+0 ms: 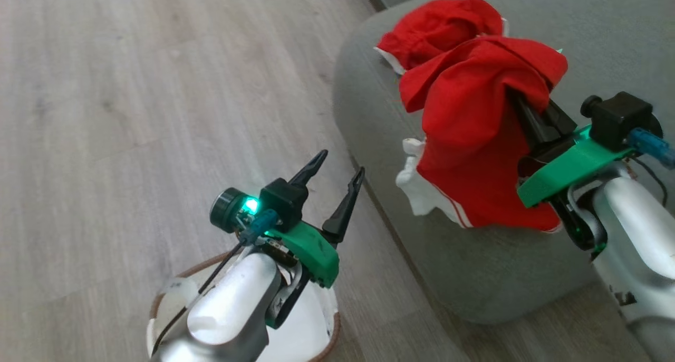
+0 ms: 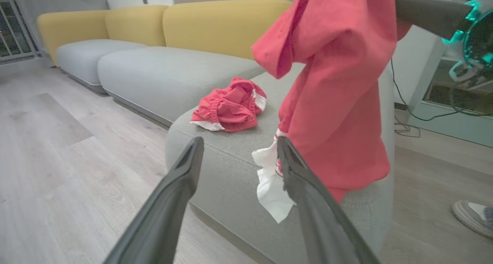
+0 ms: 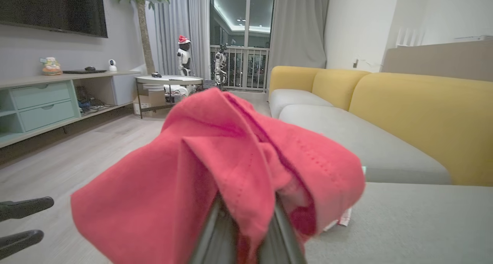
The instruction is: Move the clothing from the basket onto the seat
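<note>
Head view shows my right gripper (image 1: 527, 114) clamped on the red shirt (image 1: 474, 140), which hangs over the seat's (image 1: 474, 267) near edge. The red shorts (image 1: 437, 27) lie farther back on it. My left gripper (image 1: 341, 162) stands spread and empty above the basket (image 1: 158, 304), near left.

basket (image 1: 311, 330): cut off btm | R end effector (image 3: 246, 233) tips: under clothing (image 1: 474, 140)

The clothing (image 1: 474, 140) is seen as matt red cloth, finely perforated. The seat (image 1: 474, 267) is covered in matt grey woven fabric. The floor (image 1: 132, 114) is laid in pale wood-grain planks. The basket (image 1: 335, 327) is finished in cream with a brown rim, the left claw (image 1: 341, 162) in matt black.
</note>
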